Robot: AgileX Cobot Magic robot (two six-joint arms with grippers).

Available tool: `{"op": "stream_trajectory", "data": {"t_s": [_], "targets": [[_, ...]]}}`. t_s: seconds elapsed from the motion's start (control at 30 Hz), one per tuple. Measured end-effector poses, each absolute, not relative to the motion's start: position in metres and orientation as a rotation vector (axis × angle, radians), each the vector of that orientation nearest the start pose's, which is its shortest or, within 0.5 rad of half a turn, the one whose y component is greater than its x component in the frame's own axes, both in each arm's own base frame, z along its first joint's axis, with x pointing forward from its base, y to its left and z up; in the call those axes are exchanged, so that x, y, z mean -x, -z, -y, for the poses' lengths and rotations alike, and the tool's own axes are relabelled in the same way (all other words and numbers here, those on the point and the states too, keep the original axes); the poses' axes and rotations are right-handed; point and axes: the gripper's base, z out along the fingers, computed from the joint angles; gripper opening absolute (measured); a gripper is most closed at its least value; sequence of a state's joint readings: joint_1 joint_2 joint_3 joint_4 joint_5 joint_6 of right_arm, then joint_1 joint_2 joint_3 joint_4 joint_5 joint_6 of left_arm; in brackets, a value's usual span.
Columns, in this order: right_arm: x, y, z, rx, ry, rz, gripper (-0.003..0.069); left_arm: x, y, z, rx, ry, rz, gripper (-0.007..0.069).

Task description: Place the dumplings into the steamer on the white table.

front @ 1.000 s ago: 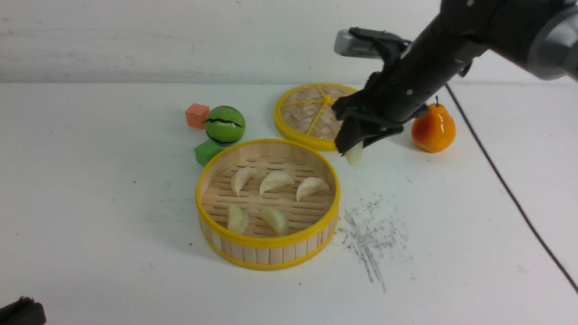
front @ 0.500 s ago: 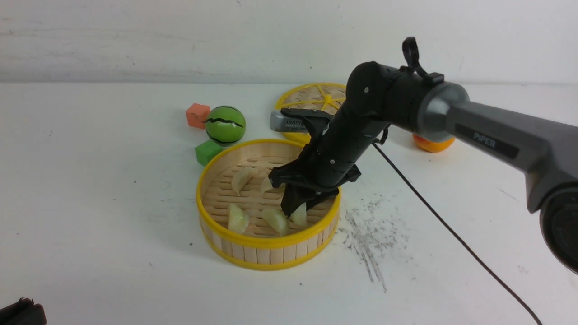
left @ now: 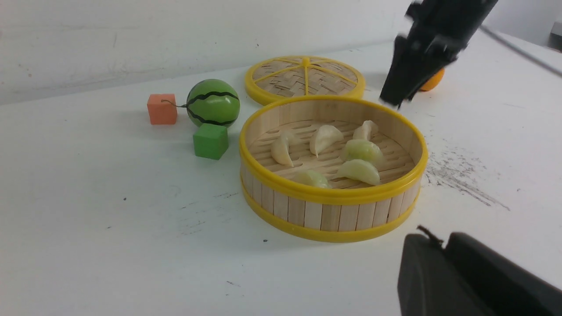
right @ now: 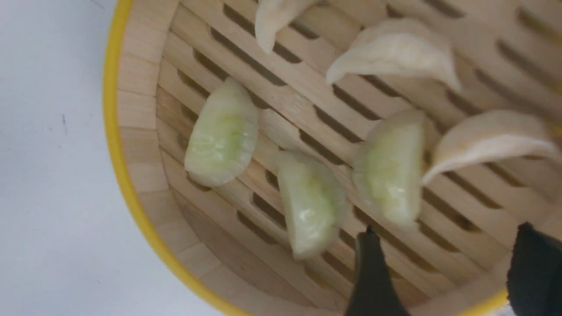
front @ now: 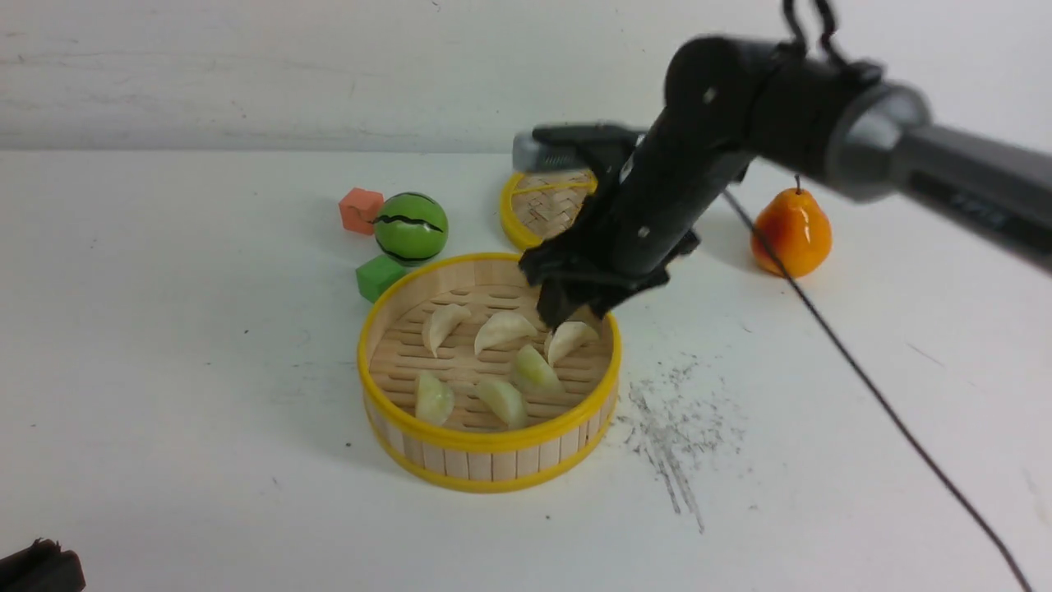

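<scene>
Six dumplings point(front: 493, 362) lie on the slatted floor of the steamer point(front: 488, 444) on the white table point(front: 164, 370), three cream-white ones in the row nearer the right gripper point(front: 567, 316) and three pale green ones in the row farther from it, toward the camera. The right gripper hangs above the steamer's far rim with its two dark fingers point(right: 371, 281) parted and nothing between them; the green dumpling closest to its tips point(right: 390, 175) rests free on the slats, just below and clear of the fingers. No dumpling shows anywhere on the bare table beyond the basket, so the loading looks complete, and the only thing left appears to be drawing the arm clear.

The left gripper point(left: 465, 276) sits low at the near edge, well apart from the steamer; its dark body fills a corner of its own wrist view, and whether its jaws stand parted cannot be told from the pictures.

Behind the right gripper lies the woven lid point(front: 546, 205). Off to the gripper's side stand a toy watermelon point(front: 410, 228), an orange cube point(front: 360, 210) and a green cube point(front: 378, 277), and a pear point(front: 791, 233) stands on the opposite side.
</scene>
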State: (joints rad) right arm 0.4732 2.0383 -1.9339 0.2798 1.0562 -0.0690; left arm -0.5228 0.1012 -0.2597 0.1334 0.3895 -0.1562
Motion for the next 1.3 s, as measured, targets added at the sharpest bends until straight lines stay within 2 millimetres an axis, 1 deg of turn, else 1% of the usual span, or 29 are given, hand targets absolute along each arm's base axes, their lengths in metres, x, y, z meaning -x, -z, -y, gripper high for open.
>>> {"op": "stream_trajectory", "data": {"t_s": [0.03,0.07,0.1,0.13,0.17,0.2,0.23,0.27,0.3,0.33,0.37,0.4,0.43,0.5,0.53,0.57,0.6,0.67,0.7,0.77,0.87,0.9,0.93,1.03,1.07,1.13,1.2,1.3], "targets": [[-0.391,-0.313,-0.223,0.63,-0.477,-2.57,0.0362,-0.046,-0.26,0.021,-0.382,0.369,-1.681,0.0066],[-0.374,-0.347,-0.21,0.664,-0.413,-2.508,0.0314,-0.046,-0.26,0.021,-0.382,0.369,-1.681,0.0066],[-0.369,-0.358,-0.205,0.677,-0.382,-2.487,0.0298,-0.046,-0.26,0.021,-0.382,0.369,-1.681,0.0067],[-0.342,-0.401,-0.185,0.698,-0.295,-2.411,0.0223,-0.046,-0.259,0.021,-0.381,0.37,-1.683,0.0067],[-0.328,-0.42,-0.176,0.694,-0.269,-2.373,0.0188,-0.046,-0.259,0.022,-0.379,0.374,-1.688,0.0067],[-0.307,-0.446,-0.16,0.683,-0.215,-2.317,0.0137,-0.046,-0.258,0.022,-0.376,0.381,-1.696,0.0067],[-0.304,-0.449,-0.157,0.679,-0.196,-2.312,0.0129,-0.046,-0.258,0.022,-0.375,0.383,-1.696,0.0067],[-0.278,-0.472,-0.137,0.631,-0.15,-2.253,0.0073,-0.046,-0.258,0.022,-0.368,0.398,-1.706,0.0067],[-0.253,-0.49,-0.121,0.579,-0.134,-2.199,0.0029,-0.046,-0.258,0.022,-0.365,0.404,-1.709,0.0068],[-0.249,-0.492,-0.118,0.57,-0.131,-2.19,0.0022,-0.046,-0.258,0.022,-0.365,0.404,-1.709,0.0068],[-0.219,-0.503,-0.099,0.502,-0.126,-2.131,-0.001,-0.045,-0.258,0.022,-0.363,0.408,-1.71,0.007],[-0.203,-0.502,-0.09,0.463,-0.13,-2.1,-0.0017,-0.045,-0.258,0.023,-0.363,0.409,-1.71,0.0071],[-0.174,-0.506,-0.074,0.419,-0.152,-2.026,-0.002,-0.045,-0.258,0.023,-0.362,0.411,-1.71,0.0072],[-0.133,-0.488,-0.054,0.362,-0.198,-1.898,-0.002,-0.045,-0.258,0.023,-0.362,0.411,-1.71,0.0074],[-0.117,-0.479,-0.046,0.342,-0.216,-1.835,-0.002,-0.045,-0.258,0.023,-0.362,0.411,-1.71,0.0075],[-0.091,-0.467,-0.034,0.311,-0.244,-1.729,-0.002,-0.045,-0.258,0.023,-0.362,0.411,-1.711,0.0076],[-0.079,-0.449,-0.028,0.287,-0.268,-1.66,-0.002,-0.045,-0.258,0.023,-0.362,0.411,-1.711,0.0075],[-0.049,-0.416,-0.013,0.222,-0.331,-1.506,-0.0019,-0.045,-0.258,0.023,-0.362,0.411,-1.711,0.0076],[-0.039,-0.404,-0.009,0.195,-0.359,-1.464,-0.0018,-0.045,-0.258,0.023,-0.362,0.41,-1.712,0.0076],[-0.027,-0.378,-0.002,0.139,-0.411,-1.419,-0.0018,-0.045,-0.257,0.023,-0.362,0.41,-1.714,0.0076],[-0.02,-0.349,0.004,0.099,-0.418,-1.391,-0.0015,-0.045,-0.257,0.022,-0.363,0.41,-1.715,0.0078],[-0.019,-0.345,0.004,0.098,-0.414,-1.381,-0.0015,-0.045,-0.257,0.022,-0.363,0.41,-1.716,0.0078],[-0.017,-0.335,0.006,0.093,-0.411,-1.363,-0.0015,-0.045,-0.257,0.022,-0.363,0.409,-1.717,0.0078],[-0.017,-0.319,0.006,0.092,-0.413,-1.366,-0.0013,-0.045,-0.257,0.023,-0.362,0.412,-1.718,0.0081],[-0.018,-0.318,0.006,0.092,-0.412,-1.37,-0.0013,-0.045,-0.257,0.023,-0.362,0.412,-1.718,0.0082],[-0.024,-0.301,0.004,0.077,-0.412,-1.461,-0.0011,-0.045,-0.257,0.023,-0.362,0.411,-1.723,0.0085],[-0.028,-0.29,0.002,0.065,-0.417,-1.517,-0.0011,-0.045,-0.257,0.023,-0.363,0.41,-1.724,0.0088],[-0.03,-0.281,0.002,0.053,-0.412,-1.572,-0.0009,-0.045,-0.256,0.022,-0.365,0.406,-1.727,0.0092]]}}
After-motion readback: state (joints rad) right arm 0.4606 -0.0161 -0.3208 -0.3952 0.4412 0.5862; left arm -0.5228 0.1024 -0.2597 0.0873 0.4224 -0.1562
